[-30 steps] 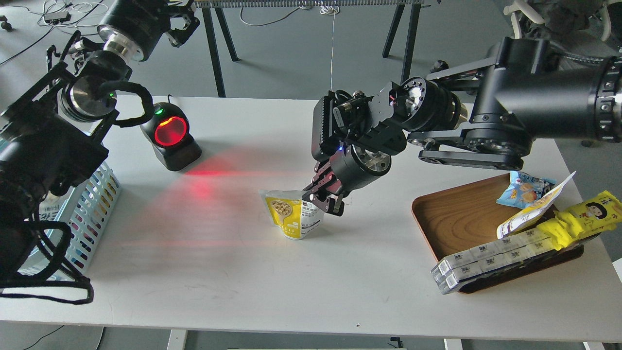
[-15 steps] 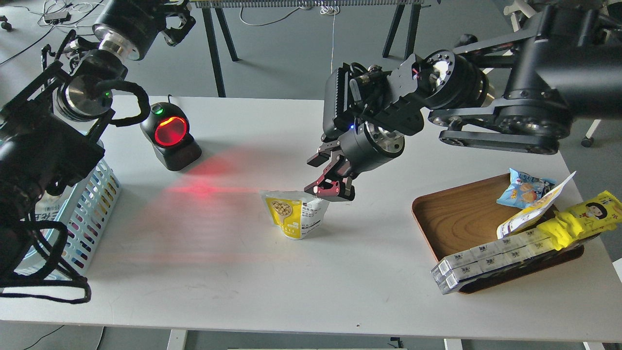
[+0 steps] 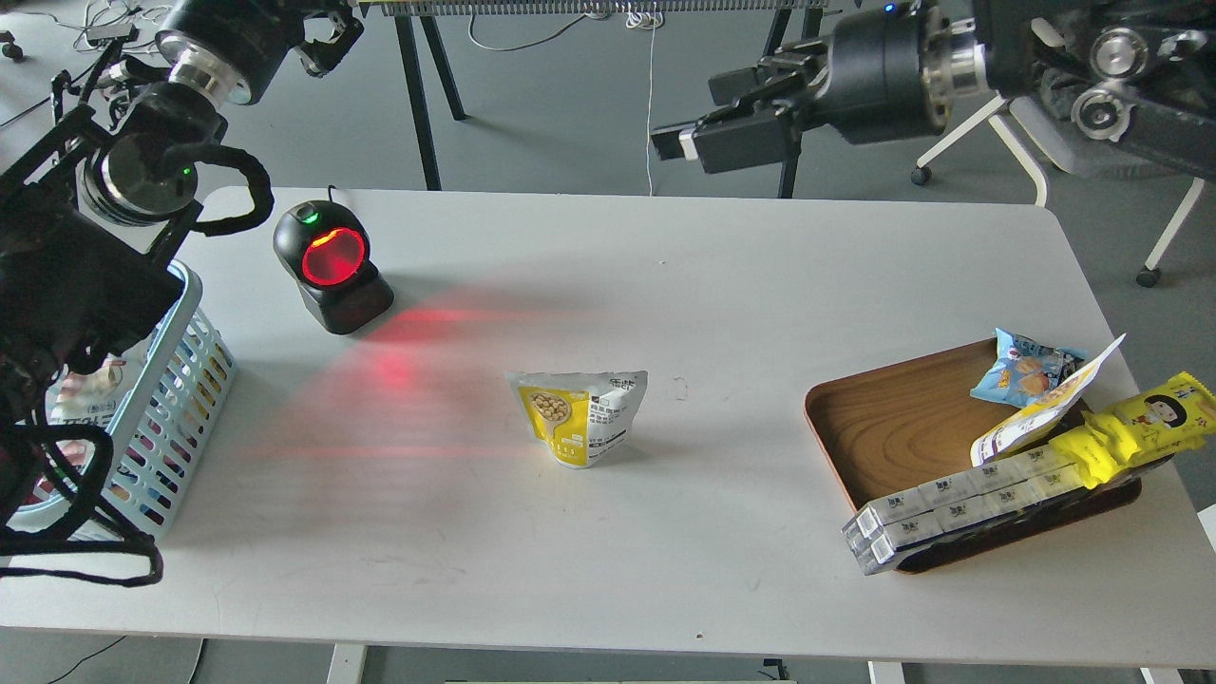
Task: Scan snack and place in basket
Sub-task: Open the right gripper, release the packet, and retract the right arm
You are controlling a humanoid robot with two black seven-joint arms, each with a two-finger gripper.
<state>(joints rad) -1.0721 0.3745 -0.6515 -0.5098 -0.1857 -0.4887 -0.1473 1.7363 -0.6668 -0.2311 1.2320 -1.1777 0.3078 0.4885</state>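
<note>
The snack (image 3: 579, 418), a yellow-and-white pouch with a round picture of nuts, stands upright and alone on the white table (image 3: 665, 570), near its middle. My right gripper (image 3: 693, 114) is lifted high above the table's far edge, pointing left, open and empty, well away from the pouch. My left arm rises along the left edge over the light-blue slotted basket (image 3: 180, 399). Its gripper (image 3: 328, 33) is dark and partly cut off at the top of the view, so its state does not show. The basket holds some packets.
A black scanner (image 3: 332, 266) with a glowing red window stands at the back left and casts red light across the table. A brown wooden tray (image 3: 902, 427) at the right holds a blue packet (image 3: 1021, 370), a long yellow pack (image 3: 1130, 427) and a row of white boxes (image 3: 959, 503).
My right gripper let go of the pouch's top, then rose and drew back up to the right. The pouch stays standing in place. My left arm shifted slightly left.
</note>
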